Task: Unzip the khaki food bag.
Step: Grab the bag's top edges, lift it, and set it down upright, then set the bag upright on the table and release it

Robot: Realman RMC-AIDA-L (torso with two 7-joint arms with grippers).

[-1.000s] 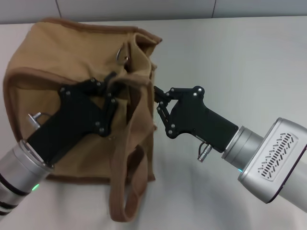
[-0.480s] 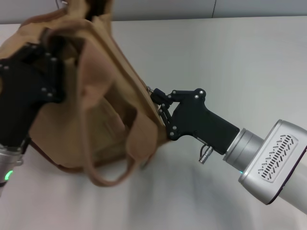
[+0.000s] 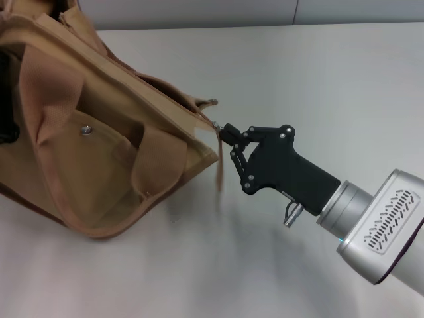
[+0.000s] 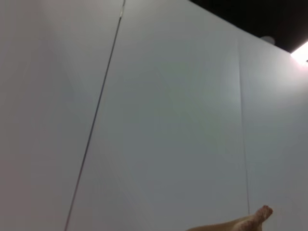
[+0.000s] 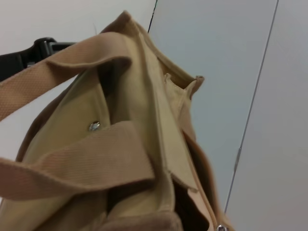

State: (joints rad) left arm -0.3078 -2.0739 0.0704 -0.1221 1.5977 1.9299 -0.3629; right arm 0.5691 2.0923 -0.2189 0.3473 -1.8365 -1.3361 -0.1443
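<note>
Two grippers: right gripper (image 3: 228, 136) pinched on zipper pull (image 3: 216, 124) of tilted khaki food bag (image 3: 99, 152); left gripper (image 3: 5, 99) mostly out of view past left edge, jaw state unclear.

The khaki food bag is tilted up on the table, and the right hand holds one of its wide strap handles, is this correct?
Not quite. The khaki food bag is tilted up, but the right hand is not on a strap handle; it pinches at the corner of the bag's top edge, where the zipper ends. The head view shows this.
</note>
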